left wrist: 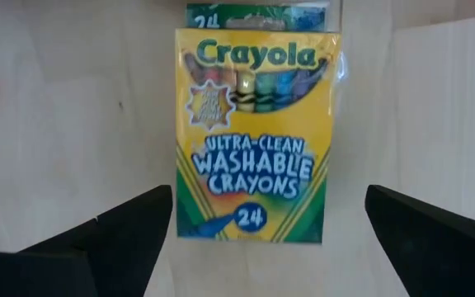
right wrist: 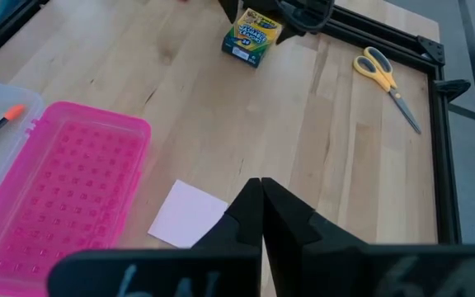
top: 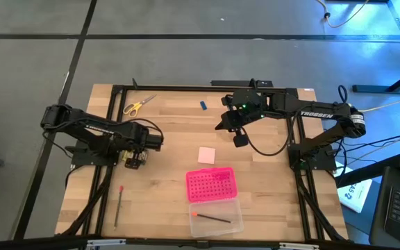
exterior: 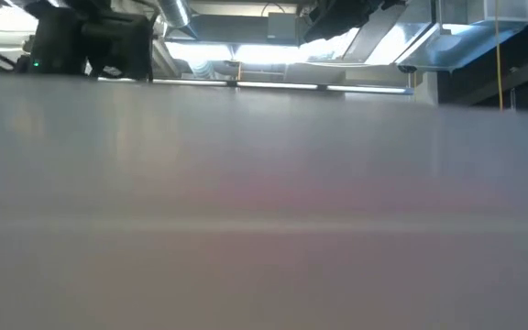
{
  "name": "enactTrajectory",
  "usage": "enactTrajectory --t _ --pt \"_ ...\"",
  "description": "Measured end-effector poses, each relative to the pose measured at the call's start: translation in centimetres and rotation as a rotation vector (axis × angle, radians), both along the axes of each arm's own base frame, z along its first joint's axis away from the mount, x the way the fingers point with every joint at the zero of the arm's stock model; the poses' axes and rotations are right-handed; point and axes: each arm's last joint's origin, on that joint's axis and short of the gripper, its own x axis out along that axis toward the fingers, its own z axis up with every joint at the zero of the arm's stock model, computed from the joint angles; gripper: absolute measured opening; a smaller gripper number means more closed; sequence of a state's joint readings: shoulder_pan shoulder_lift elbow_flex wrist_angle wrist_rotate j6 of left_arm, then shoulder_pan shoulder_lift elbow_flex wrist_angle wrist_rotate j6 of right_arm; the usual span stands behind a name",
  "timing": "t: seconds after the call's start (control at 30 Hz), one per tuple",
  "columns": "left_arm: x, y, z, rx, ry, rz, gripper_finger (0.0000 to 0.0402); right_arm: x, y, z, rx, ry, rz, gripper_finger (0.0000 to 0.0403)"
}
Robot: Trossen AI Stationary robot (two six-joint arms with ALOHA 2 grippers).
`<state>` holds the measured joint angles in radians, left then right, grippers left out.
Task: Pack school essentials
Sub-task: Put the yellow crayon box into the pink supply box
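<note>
We look down on a pale wooden bench (top: 172,125) framed by black rails. The left gripper (top: 135,160) sits low over the bench's left side with its jaws spread wide on either side of the yellow-green cardboard crayon box (left wrist: 254,136). In the left wrist view the two dark fingers (left wrist: 122,227) stand clear of the box's sides, so nothing is gripped. The box lies flat on the wood, printed face up; from the right wrist view we see it again (right wrist: 252,37) just under the left arm's end.

The right gripper (right wrist: 261,194) hangs above the bench's far right part, its jaws pressed together and empty. Just past them in the right wrist view lies the pale pink square pad (right wrist: 186,214), flat on the wood near the middle of the bench (top: 206,154).

The yellow-handled scissors (top: 138,105) lie near the far left corner, well apart from the crayon box. A tiny blue piece (top: 203,105) rests near the far edge, between the scissors and the right arm. A thin pencil with a red tip (top: 119,205) lies on the near left part of the bench.

The bright pink dotted plastic box (top: 210,184) stands open near the front, its clear half (top: 217,219) toward the near edge, holding one thin dark pen with an orange end (top: 210,217).

The low view shows a blurred grey surface, dark parts of the arms, and ceiling ducts and lights.
</note>
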<state>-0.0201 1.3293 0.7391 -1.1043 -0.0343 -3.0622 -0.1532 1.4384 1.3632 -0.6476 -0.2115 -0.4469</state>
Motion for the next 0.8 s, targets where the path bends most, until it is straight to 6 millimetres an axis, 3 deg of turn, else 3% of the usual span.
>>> enactTrajectory --t 0.8 --pt "-0.8 0.1 -2.1 0.007 -0.007 -0.002 0.0397 0.0 0.0 0.0 0.0 0.0 0.0 0.0006"
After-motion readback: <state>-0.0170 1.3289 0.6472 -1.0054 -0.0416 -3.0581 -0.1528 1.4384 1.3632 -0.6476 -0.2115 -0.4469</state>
